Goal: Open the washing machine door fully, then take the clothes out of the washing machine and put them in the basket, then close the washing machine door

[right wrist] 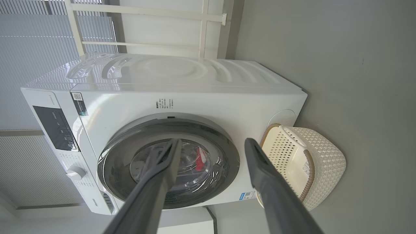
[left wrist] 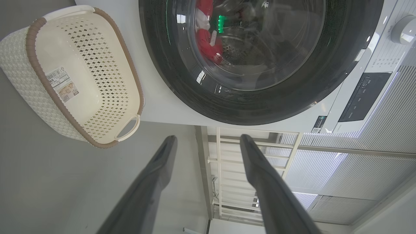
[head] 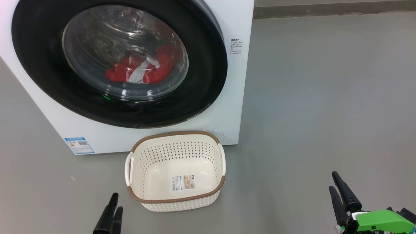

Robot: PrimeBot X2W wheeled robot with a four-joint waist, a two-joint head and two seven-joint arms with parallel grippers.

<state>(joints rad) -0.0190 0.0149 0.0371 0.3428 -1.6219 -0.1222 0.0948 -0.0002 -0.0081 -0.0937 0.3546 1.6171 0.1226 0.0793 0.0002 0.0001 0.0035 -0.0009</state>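
So the washing machine [head: 239,19] is a big white boxy front-loader, and its door [head: 208,81] is slightly ajar: wide glossy black rim, bulging clear glass bowl in the middle. Through the glass you can see the clothes [head: 139,70] lying low in the drum, crumpled bright red fabric with a white strip across it.

Writing-wise, there's a small blue label [head: 79,145] with a QR-type square at the bottom left corner of the front. A block of printed text [head: 237,45] sits right of the door. Both are too small to read, and I can't make out a brand. Up top there's a dark control panel [left wrist: 364,96] and a round pale knob [left wrist: 403,29].

The basket [head: 177,199] sits on the smooth grey floor [head: 325,97] just in front of the machine, below the door's right half. It's cream plastic, a rounded rectangle with diamond-hole sides, brown rim, two loop handles and a barcode sticker [head: 183,182] on its bottom.

The left pincer [left wrist: 208,138] hangs near the basket's left, long dark tapered fingers spread apart, gripping nothing. The right pincer [right wrist: 213,141] is well off to the right, also spread, with a bright green housing [head: 380,219] behind it.
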